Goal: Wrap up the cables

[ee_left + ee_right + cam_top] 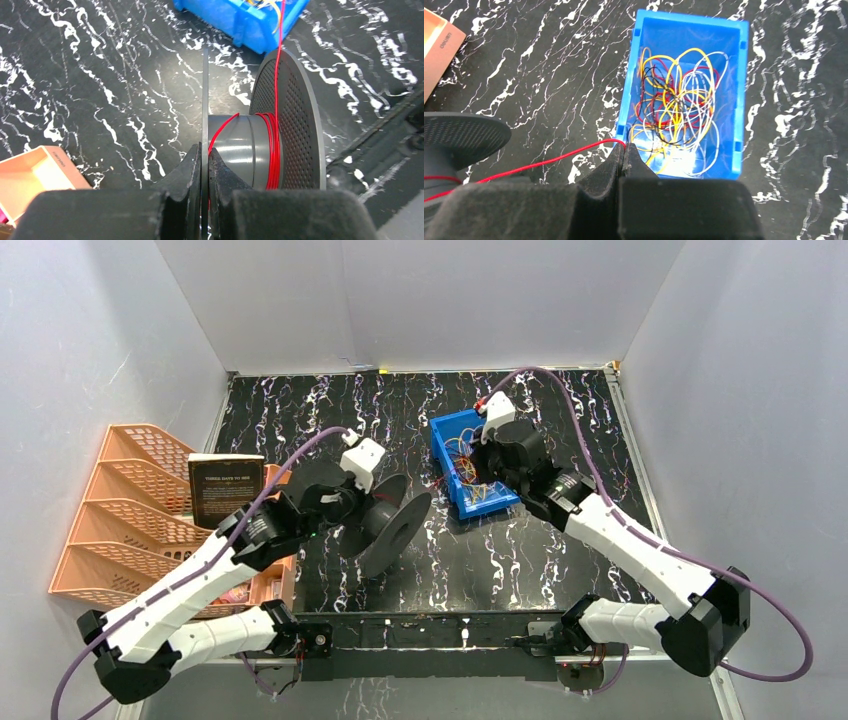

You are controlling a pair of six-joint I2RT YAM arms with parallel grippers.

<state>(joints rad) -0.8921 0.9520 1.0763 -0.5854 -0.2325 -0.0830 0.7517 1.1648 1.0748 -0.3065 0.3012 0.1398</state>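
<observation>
A grey spool with two round flanges hangs in the air over the table. My left gripper is shut on its thin flange. Red cable is wound round the hub beside the perforated flange. One red strand runs taut from the spool to my right gripper, which is shut on it at the near-left corner of the blue bin. A loose tangle of yellow, red, white and black cables lies in the bin. In the top view my right gripper sits over it.
A stack of orange mesh trays stands at the left, with a dark box leaning on it. An orange carton lies near the spool. A black rail runs along the near edge.
</observation>
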